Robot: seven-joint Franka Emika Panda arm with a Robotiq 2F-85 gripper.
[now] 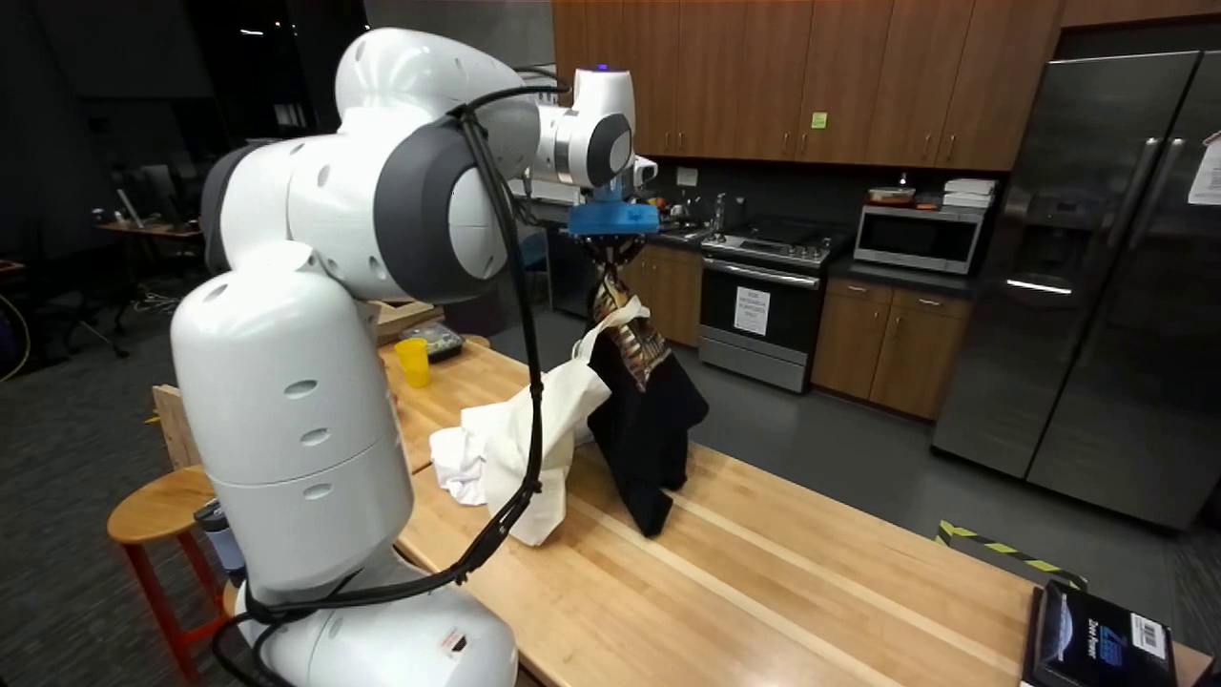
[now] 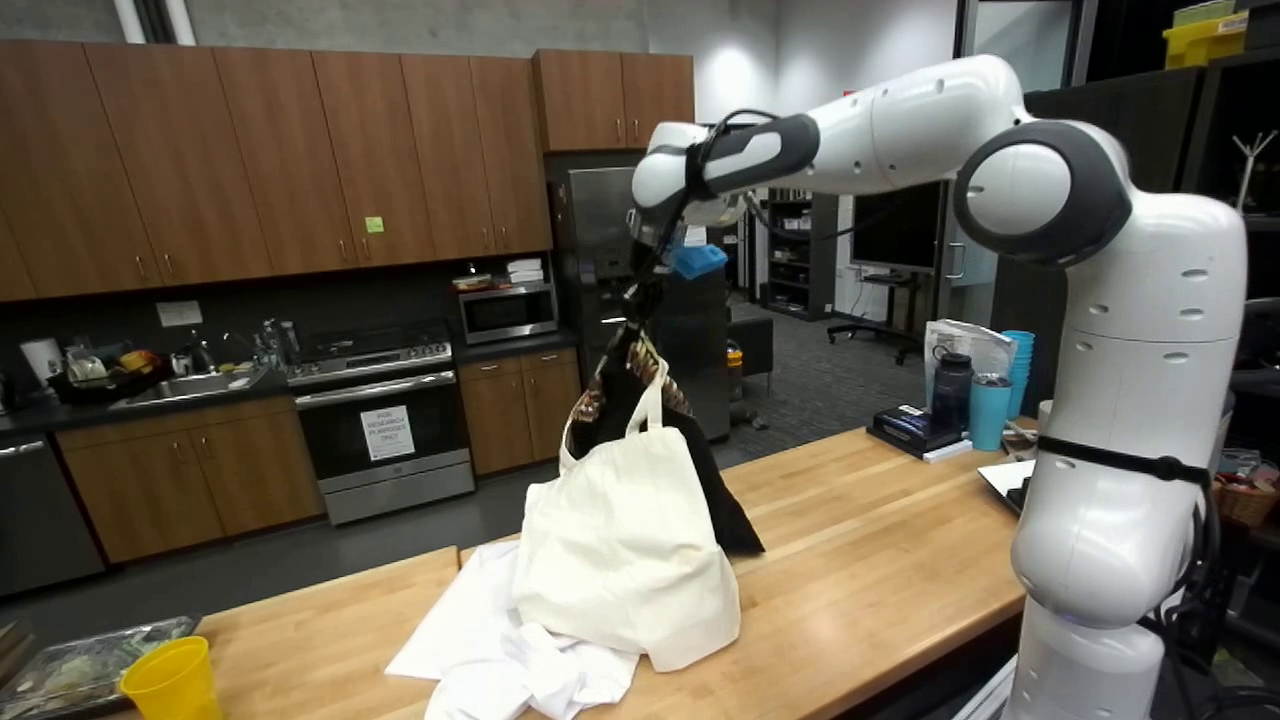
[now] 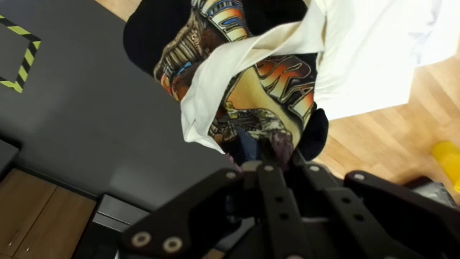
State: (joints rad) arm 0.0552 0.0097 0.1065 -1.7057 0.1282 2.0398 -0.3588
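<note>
- Table [image 2: 860, 570]: below the bag [image 2: 630, 550]; contact unclear, so scraping is possible.
- Bag: could be towed along if you lift or swing, because its handle [image 3: 212, 80] crosses the black cloth [image 1: 639, 444].
- Black cloth: hangs just beside the bag; your pull could snag it on that handle.
- White cloth [image 2: 485, 625]: bunched beside the bag, seemingly touching; any bag drag could carry it off.
- Your claw [image 3: 282, 153]: above the bag, jaws pinching gathered black cloth; the bag's added weight could make it slip.
</note>
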